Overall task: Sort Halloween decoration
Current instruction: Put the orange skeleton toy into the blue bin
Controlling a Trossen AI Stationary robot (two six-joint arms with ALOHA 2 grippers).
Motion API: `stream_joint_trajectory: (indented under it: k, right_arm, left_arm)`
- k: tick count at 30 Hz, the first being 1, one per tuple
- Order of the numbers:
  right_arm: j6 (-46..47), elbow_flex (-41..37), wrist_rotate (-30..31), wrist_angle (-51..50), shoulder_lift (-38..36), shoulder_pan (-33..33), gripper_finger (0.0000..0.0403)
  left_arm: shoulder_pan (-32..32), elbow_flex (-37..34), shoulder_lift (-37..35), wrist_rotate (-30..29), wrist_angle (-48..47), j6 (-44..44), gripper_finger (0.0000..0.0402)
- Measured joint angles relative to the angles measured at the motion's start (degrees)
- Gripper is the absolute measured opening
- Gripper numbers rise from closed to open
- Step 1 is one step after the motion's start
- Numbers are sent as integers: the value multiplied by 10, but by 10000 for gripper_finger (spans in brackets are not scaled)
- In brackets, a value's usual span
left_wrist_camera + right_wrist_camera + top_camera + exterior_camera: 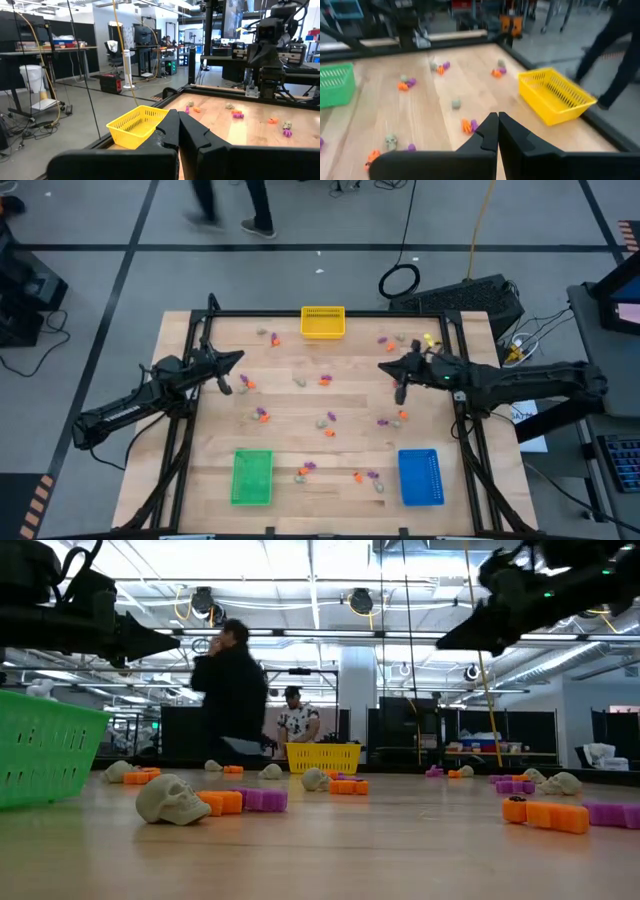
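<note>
Small orange, purple and pale tan trinkets lie scattered on the wooden table (330, 450), among them an orange one (325, 380), a purple one (331, 417) and a pale skull (172, 799). My left gripper (238, 358) is shut and empty, raised over the table's left part; its closed fingers show in the left wrist view (178, 131). My right gripper (384, 370) is shut and empty, raised over the table's right part; its closed fingers show in the right wrist view (497, 131).
A yellow bin (322, 322) stands at the far edge, a green bin (252, 477) at the near left, a blue bin (420, 477) at the near right. A dark frame (330, 313) rims the table. A person (232, 690) walks beyond the far edge.
</note>
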Motion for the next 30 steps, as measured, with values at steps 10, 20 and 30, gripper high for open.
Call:
stream_joint_trajectory:
  k: [10,20,30]
  right_arm:
    - [33,94,-70,4,206,-12,0]
    - [60,172,-75,4,325,-15,2]
    - [75,269,-78,-41,462,-15,63]
  left_arm:
    - [0,0,0,0,0,0,0]
    - [0,0,0,0,0,0,0]
    - [0,0,0,0,0,0,0]
